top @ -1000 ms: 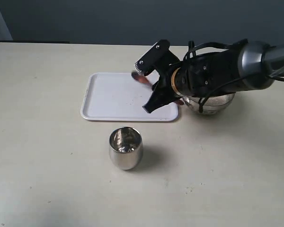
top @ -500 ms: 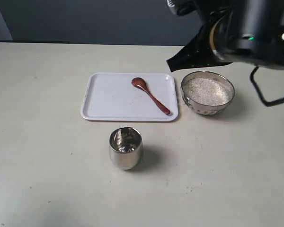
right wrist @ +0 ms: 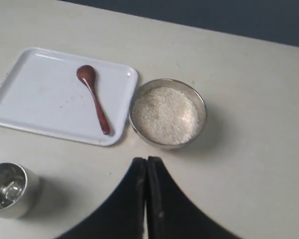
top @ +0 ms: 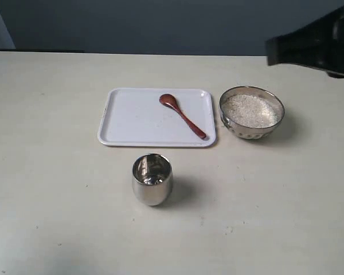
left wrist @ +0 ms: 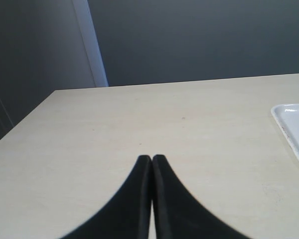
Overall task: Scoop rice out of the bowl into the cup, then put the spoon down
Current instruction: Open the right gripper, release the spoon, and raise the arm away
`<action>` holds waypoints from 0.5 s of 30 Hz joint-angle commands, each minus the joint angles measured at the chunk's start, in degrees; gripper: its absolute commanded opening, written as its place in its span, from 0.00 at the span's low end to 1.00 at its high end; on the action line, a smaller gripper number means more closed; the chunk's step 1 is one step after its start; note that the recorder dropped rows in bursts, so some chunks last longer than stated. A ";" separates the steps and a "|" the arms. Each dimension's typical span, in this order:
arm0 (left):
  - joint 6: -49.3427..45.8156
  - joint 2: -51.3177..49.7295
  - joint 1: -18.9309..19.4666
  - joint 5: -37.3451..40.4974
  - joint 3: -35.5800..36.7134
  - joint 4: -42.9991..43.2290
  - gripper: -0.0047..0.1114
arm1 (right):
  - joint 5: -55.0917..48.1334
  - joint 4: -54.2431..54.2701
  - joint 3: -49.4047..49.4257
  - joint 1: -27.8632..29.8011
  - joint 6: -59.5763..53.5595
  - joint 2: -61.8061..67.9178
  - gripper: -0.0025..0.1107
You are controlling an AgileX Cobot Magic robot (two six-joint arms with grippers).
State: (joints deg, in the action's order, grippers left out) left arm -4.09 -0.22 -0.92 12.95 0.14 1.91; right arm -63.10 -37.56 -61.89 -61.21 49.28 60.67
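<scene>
The reddish-brown wooden spoon [top: 183,116] [right wrist: 94,98] lies free on the white tray [top: 126,120] [right wrist: 35,99], head toward the back. Right of the tray stands the steel bowl [top: 251,129] [right wrist: 202,107], filled with white rice [top: 251,110] [right wrist: 165,115]. The steel cup [top: 152,179] [right wrist: 9,191] stands upright in front of the tray. My right gripper [right wrist: 147,160] is shut and empty, held high above the table near the bowl; only a dark part of that arm [top: 318,48] shows at the exterior view's upper right. My left gripper [left wrist: 151,158] is shut and empty over bare table.
The tray's corner [left wrist: 293,127] shows at the edge of the left wrist view. A dark wall runs behind the table's far edge [top: 132,53]. Pale tabletop [top: 57,217] surrounds the cup.
The right gripper let go of the spoon on the tray, then rose and drew back to the upper right, uncovering the bowl. Spoon, cup and bowl stay in place.
</scene>
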 commanded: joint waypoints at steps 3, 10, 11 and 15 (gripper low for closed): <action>0.27 0.22 -0.31 -0.63 -0.14 0.30 0.04 | -6.86 2.19 -0.13 -0.07 -0.42 -4.65 0.02; 0.27 0.22 -0.31 -0.63 -0.14 0.30 0.04 | -6.86 1.84 -0.13 -0.07 -0.70 -5.07 0.02; 0.27 0.22 -0.31 -0.63 -0.14 0.30 0.04 | -6.86 1.73 -0.13 -0.07 -0.70 -5.07 0.02; 0.27 0.22 -0.31 -0.63 -0.14 0.30 0.04 | -6.86 0.00 -0.13 -0.07 -0.70 -5.07 0.02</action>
State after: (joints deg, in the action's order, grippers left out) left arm -4.09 -0.22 -0.92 12.95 0.14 1.91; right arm -69.71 -35.54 -61.89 -61.21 49.06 55.94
